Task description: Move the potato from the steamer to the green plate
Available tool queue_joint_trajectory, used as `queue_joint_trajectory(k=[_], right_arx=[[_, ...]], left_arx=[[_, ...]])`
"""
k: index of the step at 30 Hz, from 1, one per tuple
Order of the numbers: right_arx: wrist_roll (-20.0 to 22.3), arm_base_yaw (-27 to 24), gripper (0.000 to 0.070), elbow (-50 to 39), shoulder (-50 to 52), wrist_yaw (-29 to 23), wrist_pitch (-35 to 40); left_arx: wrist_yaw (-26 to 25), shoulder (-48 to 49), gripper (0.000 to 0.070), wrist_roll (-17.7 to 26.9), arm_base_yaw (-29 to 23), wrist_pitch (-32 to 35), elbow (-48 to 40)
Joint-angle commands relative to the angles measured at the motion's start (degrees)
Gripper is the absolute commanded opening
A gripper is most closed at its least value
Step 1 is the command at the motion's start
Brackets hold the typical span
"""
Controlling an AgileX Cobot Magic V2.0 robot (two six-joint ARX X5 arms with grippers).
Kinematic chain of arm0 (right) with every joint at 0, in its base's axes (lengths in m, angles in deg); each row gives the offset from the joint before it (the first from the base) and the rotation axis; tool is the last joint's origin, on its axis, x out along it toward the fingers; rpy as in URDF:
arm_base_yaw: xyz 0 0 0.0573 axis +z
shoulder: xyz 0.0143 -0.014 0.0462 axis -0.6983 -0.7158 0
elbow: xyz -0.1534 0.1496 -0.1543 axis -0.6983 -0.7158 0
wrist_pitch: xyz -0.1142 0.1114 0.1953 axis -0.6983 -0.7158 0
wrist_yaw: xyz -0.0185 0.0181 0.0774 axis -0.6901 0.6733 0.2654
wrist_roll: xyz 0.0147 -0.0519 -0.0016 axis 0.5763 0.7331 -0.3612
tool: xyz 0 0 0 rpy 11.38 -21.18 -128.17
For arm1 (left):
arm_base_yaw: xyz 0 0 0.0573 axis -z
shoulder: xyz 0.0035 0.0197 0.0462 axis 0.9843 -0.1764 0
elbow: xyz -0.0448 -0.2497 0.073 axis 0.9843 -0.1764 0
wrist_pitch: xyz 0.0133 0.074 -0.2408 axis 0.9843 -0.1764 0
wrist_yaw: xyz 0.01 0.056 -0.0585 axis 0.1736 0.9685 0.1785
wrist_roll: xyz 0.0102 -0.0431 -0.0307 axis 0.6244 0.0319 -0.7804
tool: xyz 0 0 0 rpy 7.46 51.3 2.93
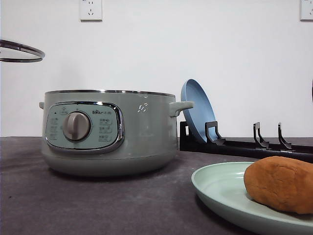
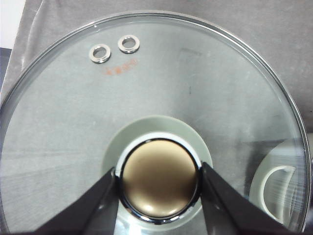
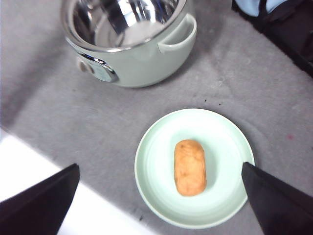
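The orange-brown potato (image 3: 190, 167) lies in the middle of the green plate (image 3: 225, 142); the front view shows the potato (image 1: 281, 183) on the plate (image 1: 220, 188) at the near right. Above them my right gripper (image 3: 159, 166) hangs open, its dark fingers (image 3: 44, 198) spread wide with nothing between them. The sage-green steamer (image 1: 110, 132) stands uncovered at the left, and its steel bowl (image 3: 122, 22) holds nothing I can see. My left gripper (image 2: 158, 171) is shut on the knob of the glass lid (image 2: 156, 73), whose rim (image 1: 22, 51) hovers high at the far left.
A blue plate (image 1: 198, 115) leans upright in a black dish rack (image 1: 244, 144) behind the steamer on the right. Dark grey cloth (image 1: 98, 205) covers the table. A white strip (image 3: 58, 210) runs along the table's edge in the right wrist view.
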Motion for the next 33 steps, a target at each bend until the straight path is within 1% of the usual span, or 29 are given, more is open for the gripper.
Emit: queue_joint_trajectory(k=[1,4,7,11,14,16,19,28,33], right_arx=[[-2.9,0.5,0.0688,1.7,1.9,-0.1,-0.6],[-4.9,0.5,0.0688,2.1,6.5,-0.8,-0.7],[-6.5,0.5,0.0688,2.1,10.4,-3.9,-0.7],[-7.2,0.5,0.0688,2.1,13.9,-7.1,-0.7],[-7.4,0.5,0.0687,2.1,15.2,-9.4,-0.7],[-7.3,0.5,0.0687,2.1,15.6,-10.4,-0.7],[-7.3,0.5,0.0687,2.1,15.6,-10.4,-0.7],[-6.9,0.5,0.0687,2.1,15.5,-10.8,-0.7],[-6.9,0.5,0.0687,2.1,15.5,-11.9,-0.2]], left_arx=[[-0.4,0.7,0.0000,0.1,0.0,-0.6,1.9],[-0.6,0.7,0.0000,0.1,0.6,-0.5,1.9],[-0.6,0.7,0.0000,0.0,1.3,-0.5,1.9],[-0.7,0.7,0.0000,-0.3,3.5,-0.9,1.8],[-0.7,0.7,0.0000,-0.4,6.3,-1.5,1.8],[-0.7,0.7,0.0000,-0.5,8.6,-1.5,1.6],[-0.7,0.7,0.0000,-0.5,12.6,-1.5,1.2],[-0.7,0.7,0.0000,-0.5,26.7,-1.5,0.6],[-0.6,0.7,0.0000,-0.5,33.1,-1.5,0.6]])
